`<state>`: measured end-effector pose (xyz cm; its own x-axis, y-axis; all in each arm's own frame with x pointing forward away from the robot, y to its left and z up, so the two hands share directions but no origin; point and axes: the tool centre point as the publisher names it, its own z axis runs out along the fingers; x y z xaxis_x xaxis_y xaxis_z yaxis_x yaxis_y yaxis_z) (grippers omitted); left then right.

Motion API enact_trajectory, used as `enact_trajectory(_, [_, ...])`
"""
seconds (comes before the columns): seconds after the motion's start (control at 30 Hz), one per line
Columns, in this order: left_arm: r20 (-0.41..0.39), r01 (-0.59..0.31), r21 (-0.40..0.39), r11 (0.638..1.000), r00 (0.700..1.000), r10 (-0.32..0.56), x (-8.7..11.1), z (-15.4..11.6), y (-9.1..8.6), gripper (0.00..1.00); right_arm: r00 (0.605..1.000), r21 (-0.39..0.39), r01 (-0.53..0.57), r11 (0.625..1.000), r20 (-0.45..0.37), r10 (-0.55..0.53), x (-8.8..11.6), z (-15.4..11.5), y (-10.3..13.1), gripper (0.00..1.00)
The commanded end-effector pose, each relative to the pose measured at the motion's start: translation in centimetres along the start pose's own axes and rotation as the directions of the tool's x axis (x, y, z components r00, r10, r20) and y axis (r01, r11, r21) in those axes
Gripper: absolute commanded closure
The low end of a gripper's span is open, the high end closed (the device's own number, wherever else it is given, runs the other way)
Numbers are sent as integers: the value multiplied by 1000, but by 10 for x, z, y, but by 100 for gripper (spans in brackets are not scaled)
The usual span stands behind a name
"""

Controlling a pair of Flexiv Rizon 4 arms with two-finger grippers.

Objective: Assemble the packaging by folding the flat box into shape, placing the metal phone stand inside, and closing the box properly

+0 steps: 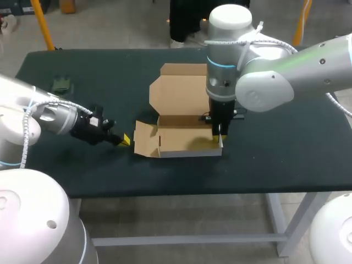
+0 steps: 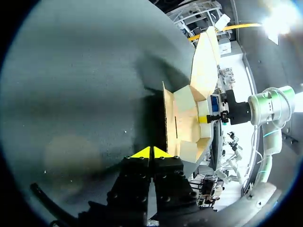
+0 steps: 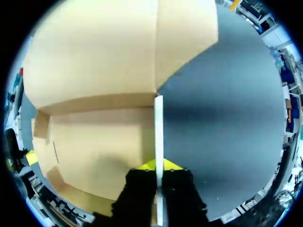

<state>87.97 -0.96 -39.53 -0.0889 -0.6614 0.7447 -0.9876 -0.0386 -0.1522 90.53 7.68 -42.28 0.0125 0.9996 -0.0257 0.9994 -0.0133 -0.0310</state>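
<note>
One tool (image 3: pixel 159 166) (right) tight on box (image 3: pixel 94 142)

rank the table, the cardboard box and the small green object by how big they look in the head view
1. table, by far the largest
2. cardboard box, opened out with its lid lying back
3. small green object, farther from the camera but clearly the smallest

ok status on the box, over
Right gripper shut on box side wall. Left gripper shut, empty, beside the box's left flap. Lid open, nothing inside.
</note>
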Motion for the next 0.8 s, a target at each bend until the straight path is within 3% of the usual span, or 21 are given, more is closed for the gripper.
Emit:
enact_trajectory(0.03, [-16,1,-23,1000,1000,-1,-4,19,-9,100,1000,3,0,1000,3,0,1,1,1,100])
enact_trajectory(0.8, [-205,-15,21,1000,979,19,39,30,-10,100,1000,3,0,1000,3,0,1,1,1,100])
